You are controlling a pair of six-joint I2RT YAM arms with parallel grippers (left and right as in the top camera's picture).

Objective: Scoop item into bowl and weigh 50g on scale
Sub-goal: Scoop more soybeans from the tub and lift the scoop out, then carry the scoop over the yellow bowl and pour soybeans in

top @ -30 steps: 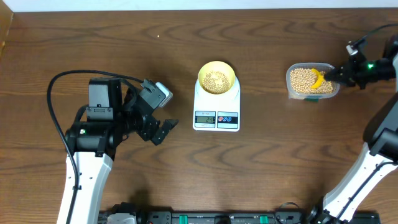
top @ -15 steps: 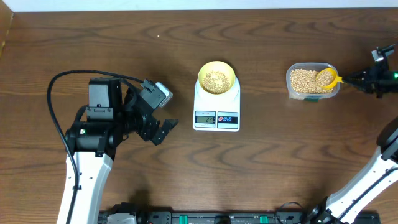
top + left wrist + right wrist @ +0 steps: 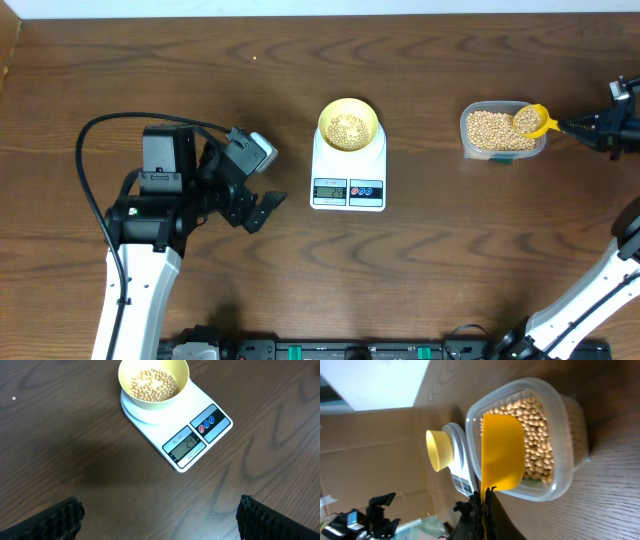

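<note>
You are looking at a dark brown tabletop (image 3: 450, 290) running with wavy wood grain. At the frame's centre the scale (image 3: 348, 168) is showing white, its display (image 3: 329, 191) grey, its three buttons (image 3: 202, 428) red and blue. The bowl (image 3: 323, 118) is glowing pale yellow around tan-beige beans (image 3: 347, 128). At the upper right the tub (image 3: 465, 128) is showing clear over more tan beans, and the scoop (image 3: 530, 120) is standing out bright yellow. The left hand (image 3: 258, 208) and right hand (image 3: 572, 126) are both showing black.
</note>
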